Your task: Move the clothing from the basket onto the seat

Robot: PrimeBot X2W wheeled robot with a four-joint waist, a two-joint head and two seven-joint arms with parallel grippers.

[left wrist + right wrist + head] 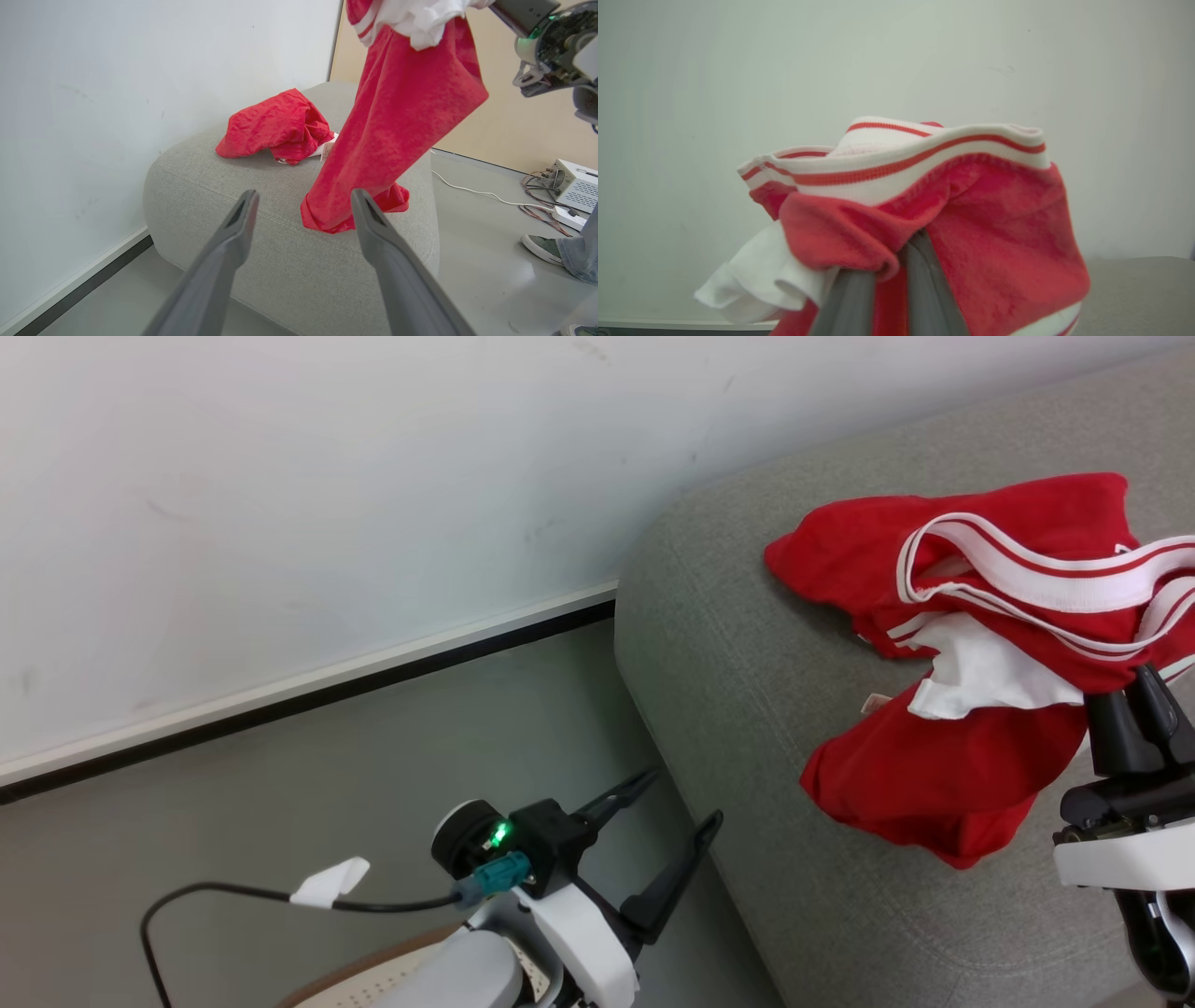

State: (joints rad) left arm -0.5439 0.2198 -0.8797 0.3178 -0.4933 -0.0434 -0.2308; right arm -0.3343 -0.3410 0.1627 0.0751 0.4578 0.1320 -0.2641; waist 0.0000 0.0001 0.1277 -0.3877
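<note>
A white wall [280, 476], a dark baseboard [308, 695] and grey floor [420, 737] border the seat [747, 663], which fills the right of the head view. At lower left a black cable [233, 894] with a white tag loops just above the rim of the basket [373, 985].

In the left wrist view a white box [572, 182] with tangled wires and a person's shoe [542, 247] sit at the right edge, well apart from the seat.

The right gripper [896, 261] is clamped on the striped garment [402, 116], which hangs with its long axis slanting from upper right down to frame centre, its hem touching the cushion. A second red garment [275, 126] lies crumpled behind it on the seat. The left gripper [681, 796], fingers spread wide and holding nothing, hovers beside the seat's corner.
</note>
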